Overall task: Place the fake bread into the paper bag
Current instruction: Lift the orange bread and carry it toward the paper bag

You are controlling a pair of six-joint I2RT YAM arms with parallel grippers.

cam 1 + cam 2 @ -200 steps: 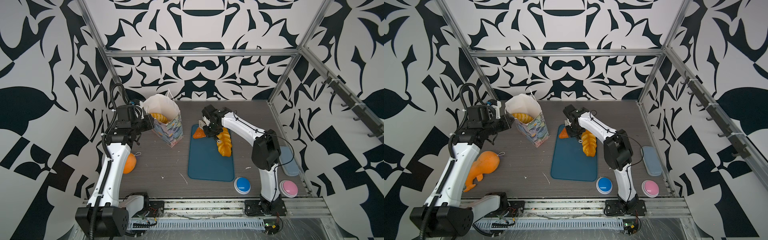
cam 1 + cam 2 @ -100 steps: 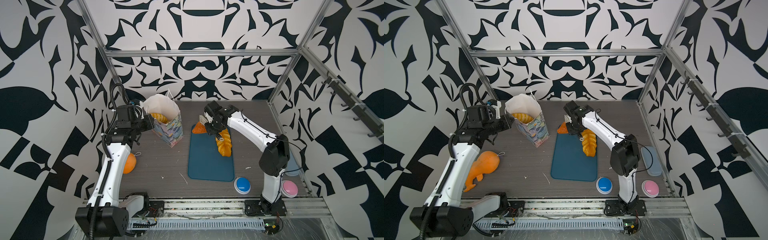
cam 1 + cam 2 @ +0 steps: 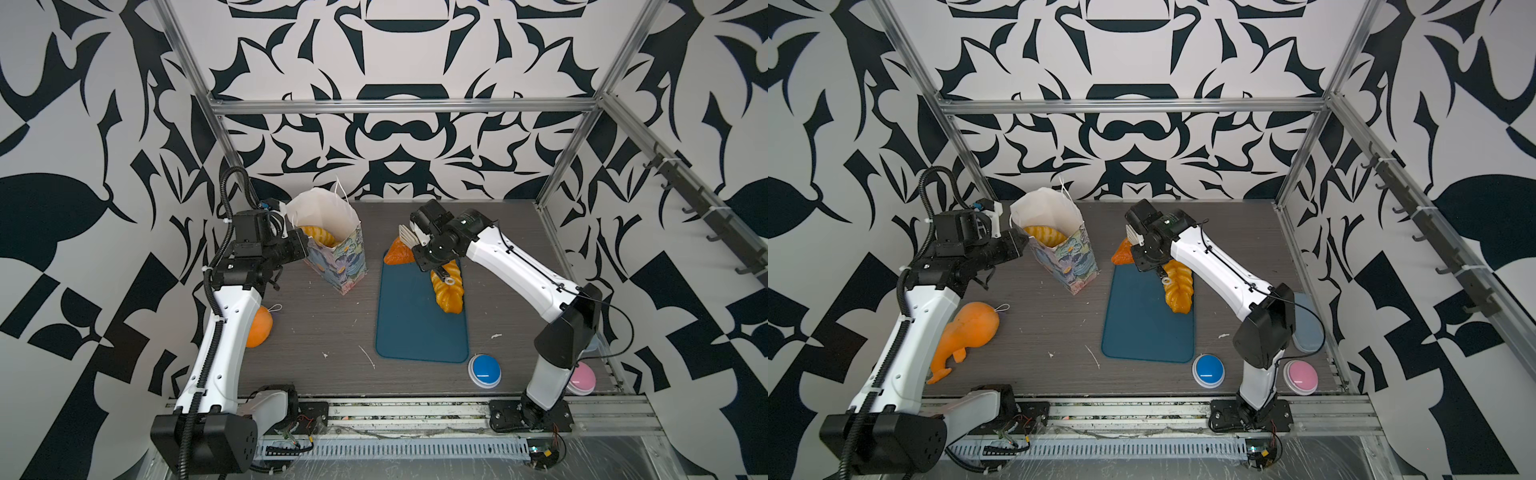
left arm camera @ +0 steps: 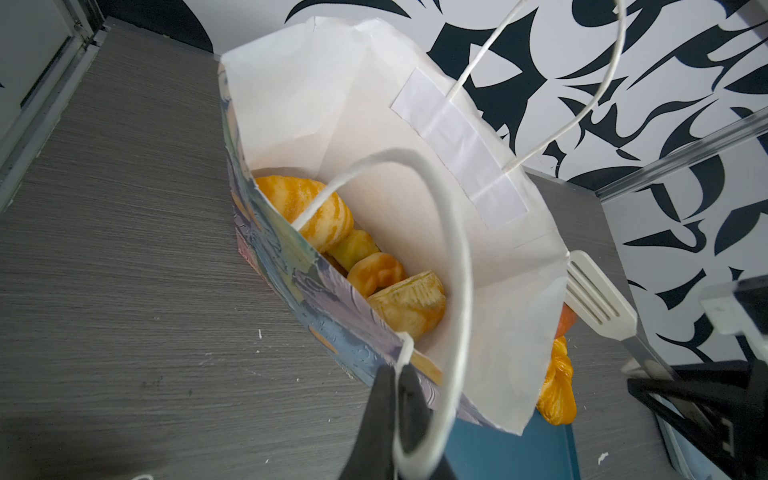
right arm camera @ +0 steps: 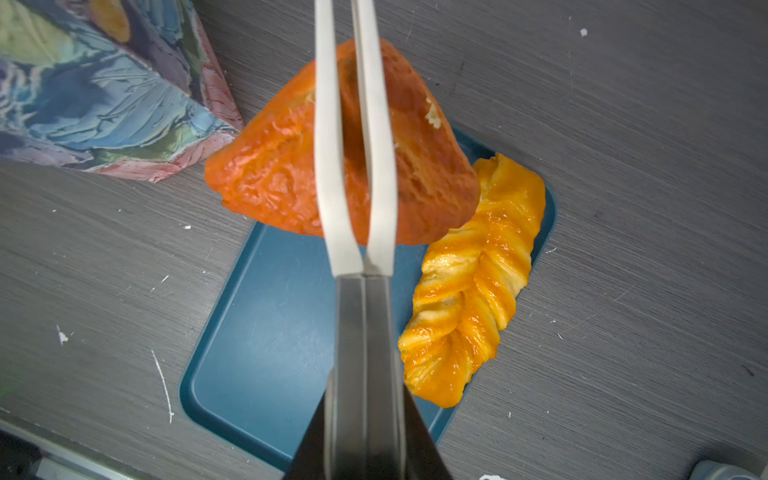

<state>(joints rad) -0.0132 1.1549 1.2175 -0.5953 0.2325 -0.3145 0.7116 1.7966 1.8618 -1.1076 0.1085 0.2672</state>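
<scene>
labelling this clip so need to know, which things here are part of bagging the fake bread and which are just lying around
In the job: paper bag, pastries already inside it, dark orange triangle held in the tongs, braided loaf on the teal tray.
Just lying about: orange gourd toy with string loop, blue button, pink button.
</scene>
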